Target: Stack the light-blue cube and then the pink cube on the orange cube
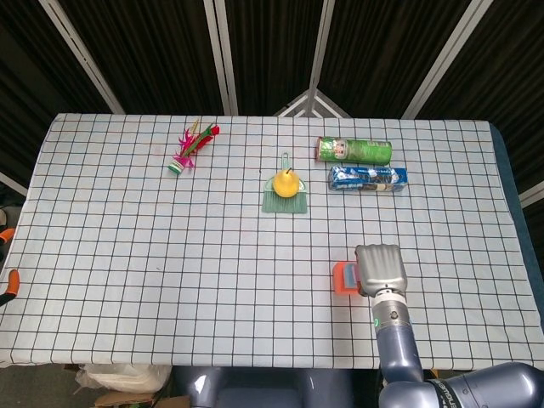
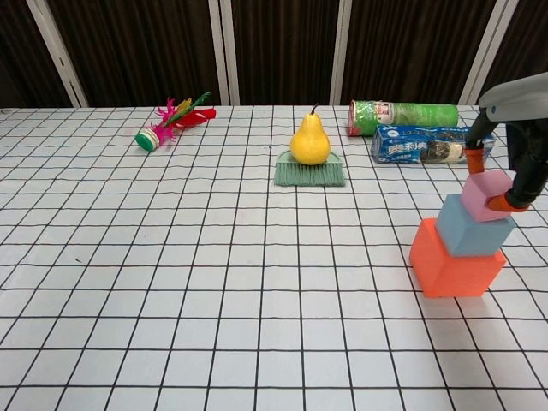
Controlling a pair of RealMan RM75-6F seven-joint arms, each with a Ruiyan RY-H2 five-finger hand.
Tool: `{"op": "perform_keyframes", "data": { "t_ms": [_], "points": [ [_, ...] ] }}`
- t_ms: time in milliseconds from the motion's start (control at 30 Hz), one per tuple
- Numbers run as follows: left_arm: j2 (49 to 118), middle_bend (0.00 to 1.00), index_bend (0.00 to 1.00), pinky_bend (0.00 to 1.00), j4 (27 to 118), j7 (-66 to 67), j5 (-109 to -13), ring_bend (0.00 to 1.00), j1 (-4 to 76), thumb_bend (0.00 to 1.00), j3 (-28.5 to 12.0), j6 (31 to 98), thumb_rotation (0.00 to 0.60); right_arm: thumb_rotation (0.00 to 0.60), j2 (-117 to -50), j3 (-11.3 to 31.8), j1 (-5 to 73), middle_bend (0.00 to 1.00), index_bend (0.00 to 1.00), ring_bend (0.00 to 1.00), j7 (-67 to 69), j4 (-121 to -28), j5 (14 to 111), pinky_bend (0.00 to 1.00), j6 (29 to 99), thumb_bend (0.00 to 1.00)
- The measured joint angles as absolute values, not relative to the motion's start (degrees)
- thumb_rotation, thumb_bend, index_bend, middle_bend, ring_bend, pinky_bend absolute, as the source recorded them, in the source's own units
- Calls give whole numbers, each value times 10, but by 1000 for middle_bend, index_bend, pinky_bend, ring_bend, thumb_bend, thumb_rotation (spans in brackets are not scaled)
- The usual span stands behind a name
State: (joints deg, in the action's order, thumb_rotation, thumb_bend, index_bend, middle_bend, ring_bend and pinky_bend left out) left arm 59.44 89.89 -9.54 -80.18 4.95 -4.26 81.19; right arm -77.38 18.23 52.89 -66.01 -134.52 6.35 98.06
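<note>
Three cubes, one per colour: the orange cube on the table, the light-blue cube on it, the pink cube at the top, pinched at opposite side faces by my right hand. I judge it rigid, light and easily tipped. One pear, one green brush, one can.

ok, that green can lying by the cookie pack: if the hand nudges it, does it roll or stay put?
Probably rolls. The green can lies on its side on flat cloth, and nothing visibly blocks its far side. Toward the robot, the cookie pack lies right alongside and would likely stop it. It looks rigid and smooth, so a side push may slip off rather than grip.
</note>
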Motion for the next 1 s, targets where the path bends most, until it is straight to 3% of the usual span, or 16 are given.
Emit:
{"op": "perform_keyframes", "data": {
  "t_ms": [1000],
  "points": [
    [594, 43, 111, 0, 902, -90, -796, 0, 50, 600, -44, 808, 600, 600, -765, 191, 548, 1000, 510, 1000, -645, -1345, 35, 972, 987, 378]
  ]
}}
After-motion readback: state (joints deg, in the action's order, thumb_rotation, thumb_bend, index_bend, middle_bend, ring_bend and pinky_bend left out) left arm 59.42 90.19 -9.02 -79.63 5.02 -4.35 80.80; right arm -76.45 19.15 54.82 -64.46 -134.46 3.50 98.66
